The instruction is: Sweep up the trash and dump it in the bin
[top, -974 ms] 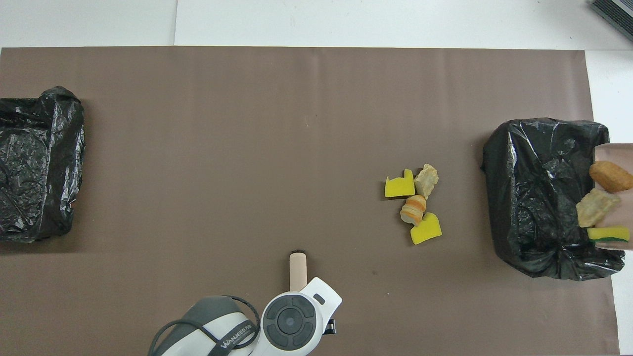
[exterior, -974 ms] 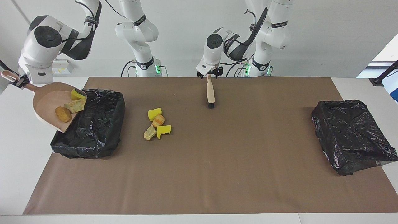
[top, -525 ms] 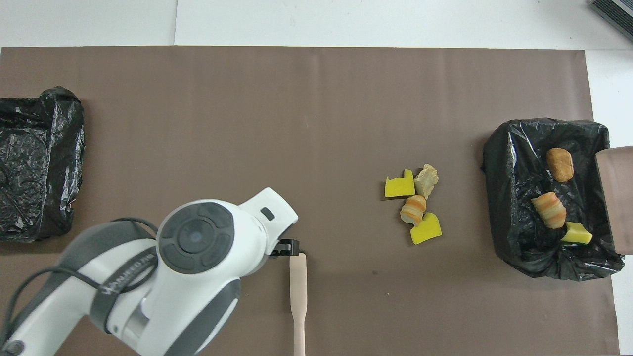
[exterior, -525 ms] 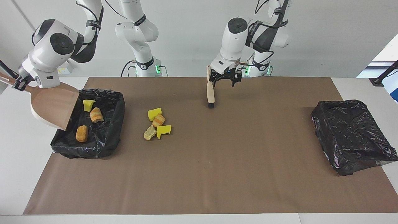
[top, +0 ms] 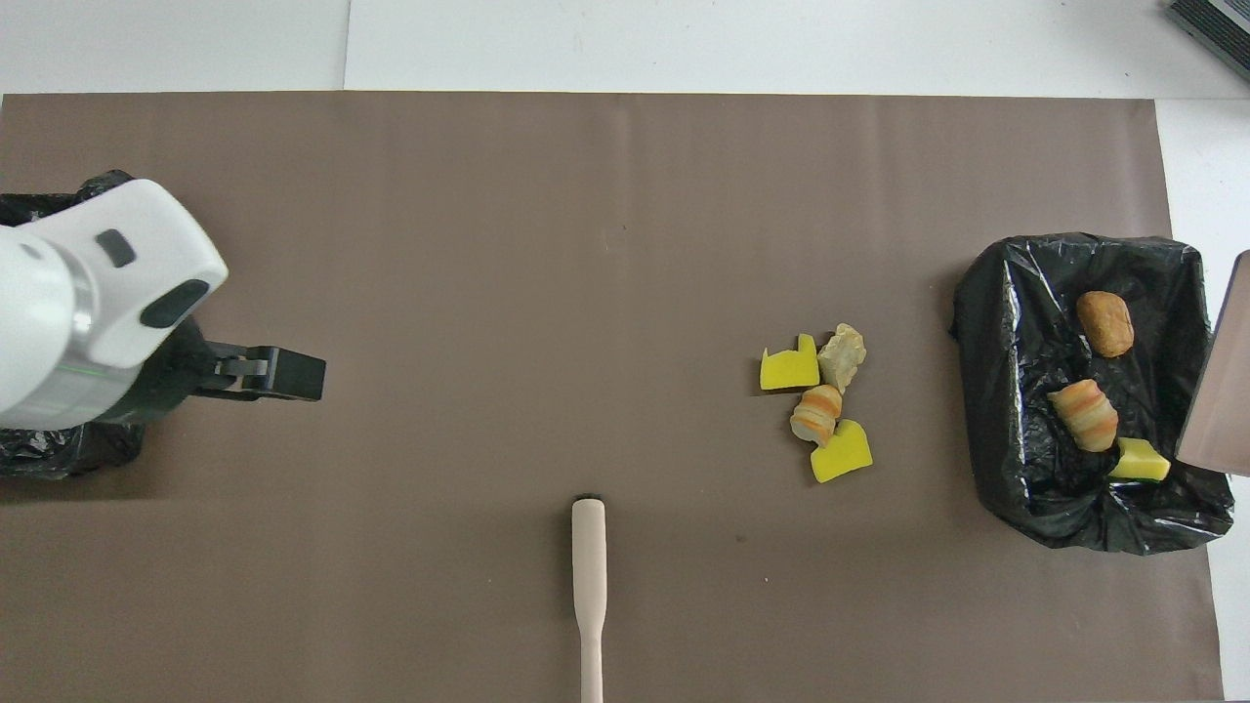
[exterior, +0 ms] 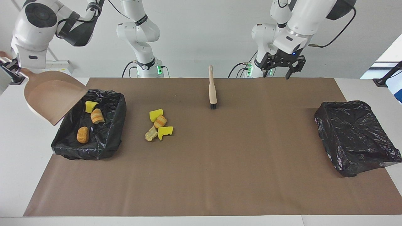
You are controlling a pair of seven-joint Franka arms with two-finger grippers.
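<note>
Four pieces of trash (exterior: 158, 125) remain; right gripper (exterior: 9, 67), jaws clamped on the dustpan (exterior: 51, 95), should return low beside them; left gripper (exterior: 281, 64) gapes, empty.

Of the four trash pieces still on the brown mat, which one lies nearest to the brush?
The yellow wedge nearest the robots; the striped bread piece, the other yellow wedge and the beige lump lie farther from the brush.

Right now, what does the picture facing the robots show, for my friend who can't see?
The right gripper holds an emptied dustpan over a black-lined bin with three trash pieces. Four more pieces and a brush lie on the mat; the left gripper hangs open.
</note>
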